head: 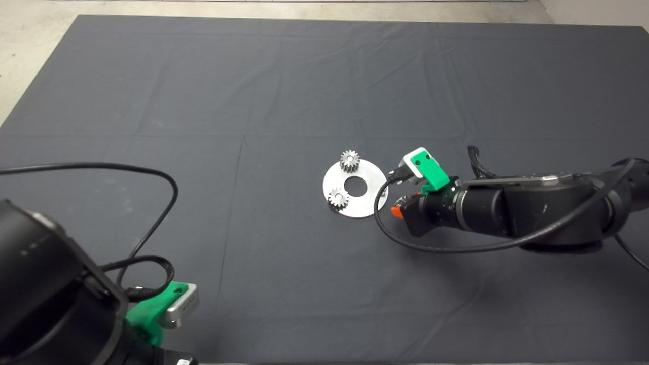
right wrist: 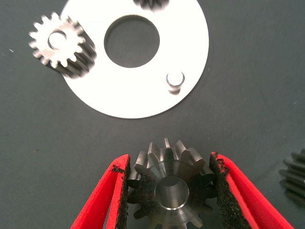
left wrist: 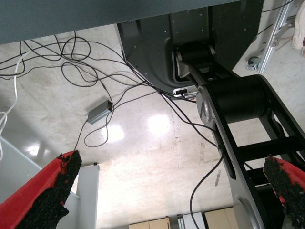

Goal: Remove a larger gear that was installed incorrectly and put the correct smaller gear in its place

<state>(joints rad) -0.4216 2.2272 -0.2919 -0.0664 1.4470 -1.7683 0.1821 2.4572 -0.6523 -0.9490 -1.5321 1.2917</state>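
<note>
My right gripper (right wrist: 170, 191) pinches a steel toothed gear (right wrist: 169, 183) beside the round white plate's (right wrist: 138, 102) bare peg (right wrist: 174, 82); left gripper (left wrist: 167, 191) parked, spread.

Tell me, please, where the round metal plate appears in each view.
Head view: round metal plate at the centre of the mat.
Left wrist view: not in it; mostly floor and cables.
Right wrist view: just beyond the held gear in the right gripper.
Shared landmark: its centre hole.
</note>
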